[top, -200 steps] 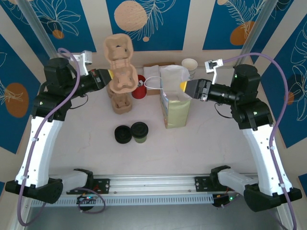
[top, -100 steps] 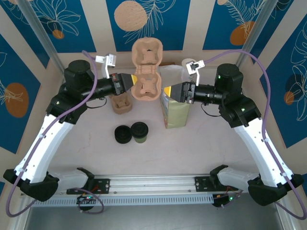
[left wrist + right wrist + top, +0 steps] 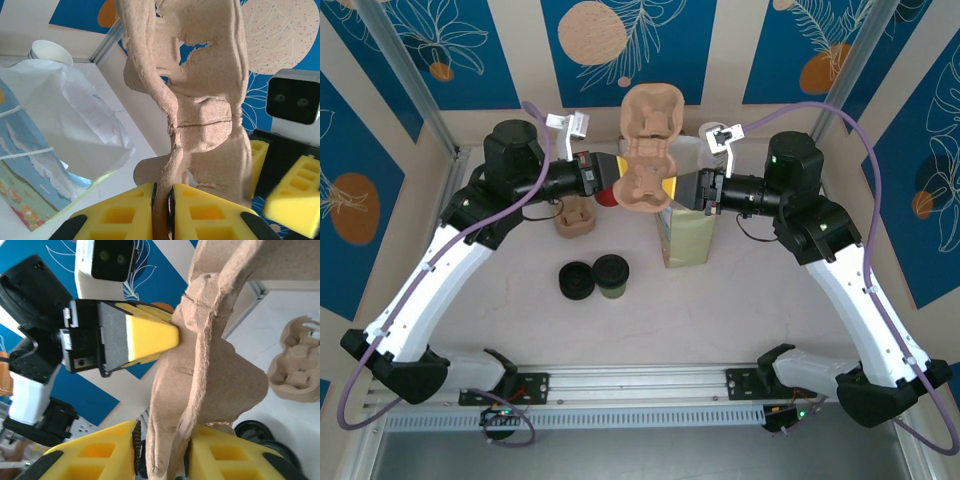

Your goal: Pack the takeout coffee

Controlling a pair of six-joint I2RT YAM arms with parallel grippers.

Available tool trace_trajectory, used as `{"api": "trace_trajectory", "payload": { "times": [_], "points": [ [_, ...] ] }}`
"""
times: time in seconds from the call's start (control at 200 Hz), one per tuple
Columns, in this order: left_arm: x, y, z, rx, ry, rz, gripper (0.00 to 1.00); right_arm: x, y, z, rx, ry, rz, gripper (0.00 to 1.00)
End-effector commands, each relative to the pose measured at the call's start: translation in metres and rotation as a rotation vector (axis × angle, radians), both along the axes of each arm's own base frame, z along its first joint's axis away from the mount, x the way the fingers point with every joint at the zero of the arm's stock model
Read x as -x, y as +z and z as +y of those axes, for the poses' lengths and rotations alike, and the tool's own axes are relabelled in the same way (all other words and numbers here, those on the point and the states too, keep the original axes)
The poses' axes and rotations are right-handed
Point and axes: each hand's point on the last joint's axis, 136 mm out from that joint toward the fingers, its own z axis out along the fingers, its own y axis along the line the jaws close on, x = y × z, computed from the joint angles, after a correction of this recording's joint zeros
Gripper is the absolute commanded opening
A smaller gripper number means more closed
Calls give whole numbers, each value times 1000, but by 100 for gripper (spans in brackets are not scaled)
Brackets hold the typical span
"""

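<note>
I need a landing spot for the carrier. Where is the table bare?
Bare: the near strip of table between takeout coffee and rail, and right of the paper bag. Crowded: back middle, around the other carrier.

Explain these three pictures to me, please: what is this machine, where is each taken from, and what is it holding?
These are two robot arms bolted to a table, each ending in a two-finger claw. The wide picture looks down from above and behind them. The other two come from small cameras on the wrists, so each shows its own claw up close. On the table stand a paper bag, a cardboard cup carrier, a stack of black lids and the takeout coffee, a small lidded cup. The left claw pinches a loose cup carrier, holding it off the table near the bag, while the right claw is closing on it from the opposite side.
</note>
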Motion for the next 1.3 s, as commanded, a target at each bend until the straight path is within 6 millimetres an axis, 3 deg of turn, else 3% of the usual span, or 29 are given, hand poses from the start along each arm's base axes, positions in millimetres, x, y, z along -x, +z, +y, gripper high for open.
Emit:
{"api": "trace_trajectory", "payload": {
  "times": [0.0, 0.08, 0.24, 0.39, 0.515, 0.83, 1.05, 1.295],
  "points": [
    [2, 19, -3, 26, -5, -56, 15, -2, 9, -2, 11, -22, -39, 17],
    [3, 20, -4, 16, -13, -71, 18, -5, 7, -6, 25, -45, -33, 0],
    [3, 30, 2, -81, 19, -181, 42, -12, 3, -25, 67, -125, 6, 0],
    [6, 47, 4, -210, 18, -384, 50, -12, -1, -45, 114, -185, 75, 0],
    [15, 52, -8, -308, -80, -567, 54, -4, -7, -55, 173, -198, 133, 0],
    [30, 22, -55, -427, -380, -832, 55, 24, -37, -61, 274, -140, 305, 0],
    [42, -8, -70, -515, -508, -897, 60, 47, -51, -55, 307, -34, 367, 0],
    [38, -43, -77, -680, -551, -890, 62, 50, -61, -51, 347, -21, 399, 0]
  ]
}}
